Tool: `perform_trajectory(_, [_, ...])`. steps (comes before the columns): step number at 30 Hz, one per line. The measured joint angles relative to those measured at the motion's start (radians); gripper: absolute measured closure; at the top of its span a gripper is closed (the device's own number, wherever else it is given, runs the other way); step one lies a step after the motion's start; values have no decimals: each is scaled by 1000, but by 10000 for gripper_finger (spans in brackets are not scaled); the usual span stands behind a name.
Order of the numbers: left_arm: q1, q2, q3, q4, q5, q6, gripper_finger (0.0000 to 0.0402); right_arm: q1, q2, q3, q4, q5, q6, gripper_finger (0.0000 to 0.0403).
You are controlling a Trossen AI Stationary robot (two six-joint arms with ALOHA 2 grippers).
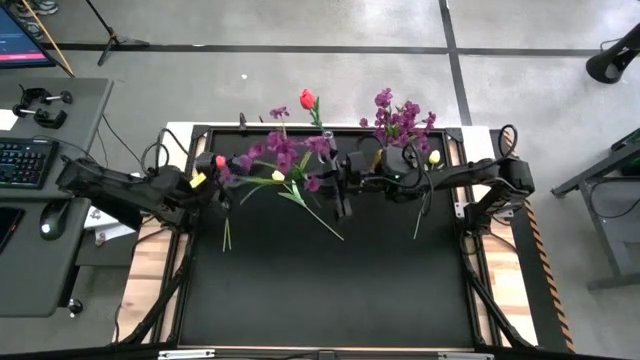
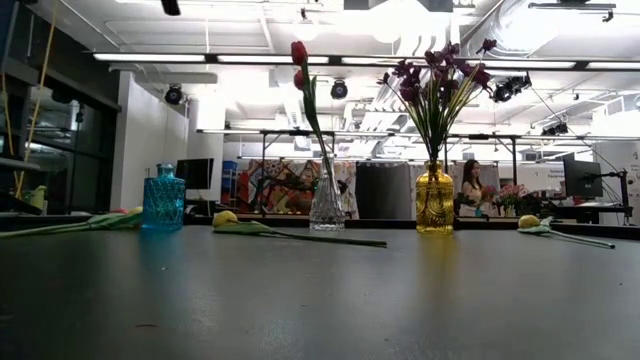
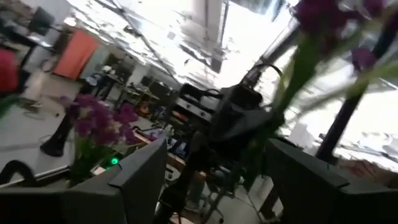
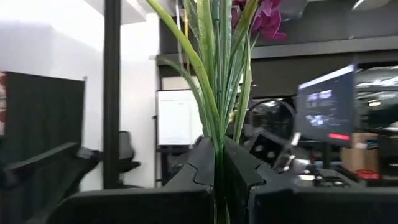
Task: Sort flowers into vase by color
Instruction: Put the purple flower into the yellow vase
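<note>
My right gripper hovers over the table's middle, shut on a purple blossom sprig. My left gripper waits open near the left edge, facing the sprig. At the far edge stand three vases. The blue vase holds nothing. The clear vase holds red tulips. The amber vase holds purple sprigs. Yellow tulips lie flat on the table, and a red and a yellow one lie by the left gripper. My right gripper pinches the purple sprig's green stems between its two shut fingers, low on the stalk. The fingers come level from the table's right. The sprig is lifted clear, and its blossoms slant away toward the table's left.
A side desk with keyboard and mouse stands left of the table. The black tabletop lies bare toward the near edge. Loose stems cross its middle. A person stands far off in the room.
</note>
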Motion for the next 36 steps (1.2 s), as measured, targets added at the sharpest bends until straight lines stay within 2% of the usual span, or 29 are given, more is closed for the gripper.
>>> perform_trajectory(5, [22,98,29,36,145,42,140,-3,0,0,-1,50,64,403])
perform_trajectory(16, [72,287,158,34,222,135,140,-5,0,0,-31,50,75,403])
perform_trajectory(20, [85,334,189,31,228,149,140,-5,0,-1,-28,40,75,403])
perform_trajectory(24, [96,373,227,34,286,150,140,-5,0,-1,-32,37,75,403])
perform_trajectory(30, [111,435,280,34,291,174,140,-5,0,-1,-37,35,75,403])
perform_trajectory(33, [116,451,293,31,291,175,153,-5,0,-1,-39,30,75,403])
perform_trajectory(36, [116,452,295,32,291,176,198,-5,0,-1,-41,30,75,403])
